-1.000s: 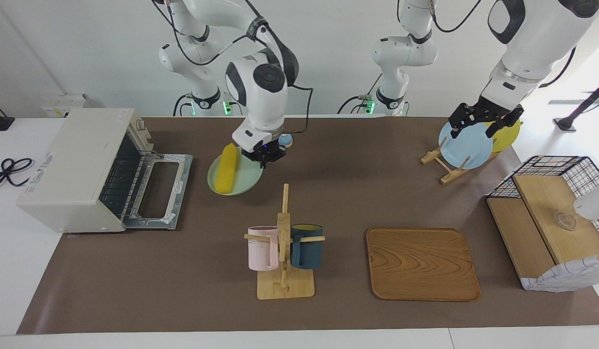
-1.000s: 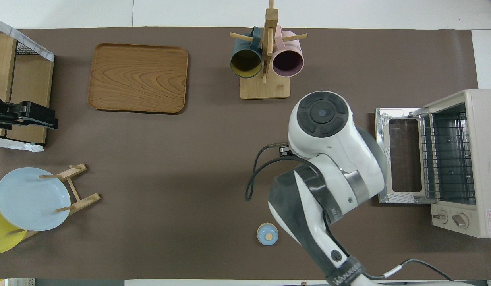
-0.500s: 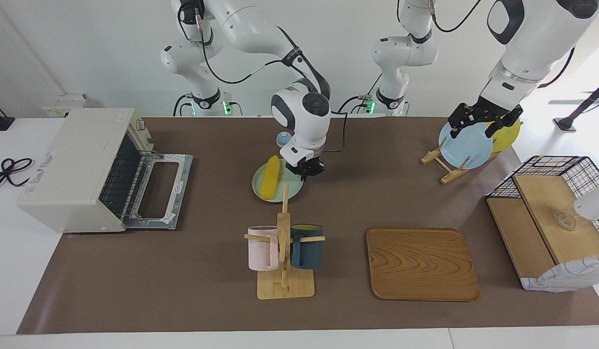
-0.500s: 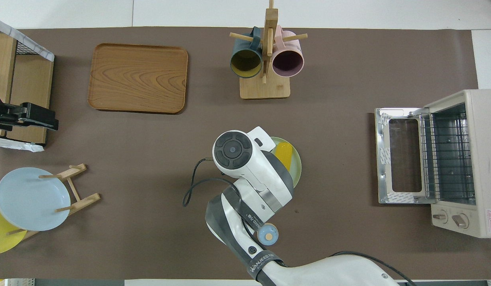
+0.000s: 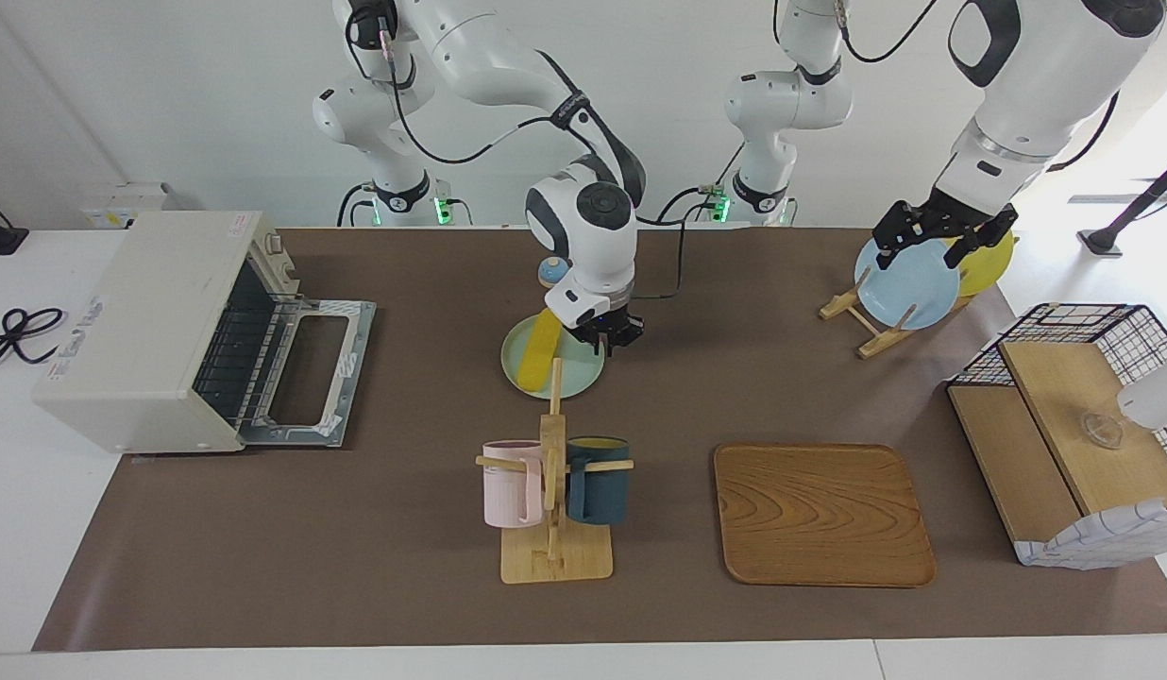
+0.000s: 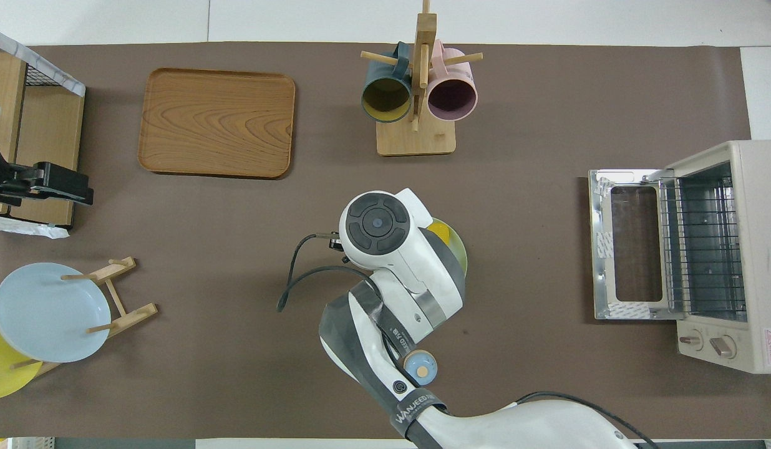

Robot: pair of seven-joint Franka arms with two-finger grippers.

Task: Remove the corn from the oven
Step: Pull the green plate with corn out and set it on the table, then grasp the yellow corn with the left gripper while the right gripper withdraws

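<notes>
Corn (image 5: 543, 348) lies on the pale green plate (image 5: 583, 376) mid-table, well clear of the open oven (image 5: 163, 326), with the right gripper (image 5: 607, 335) at the plate's rim, grip unreadable, so a snagged finger could tip it, while the left gripper (image 5: 942, 233) waits open over the wooden crate.

The corn (image 5: 540, 350) lies on a green plate (image 5: 583, 376) beneath the right pincer (image 5: 610, 338), well apart from the open oven (image 5: 159, 326).
</notes>
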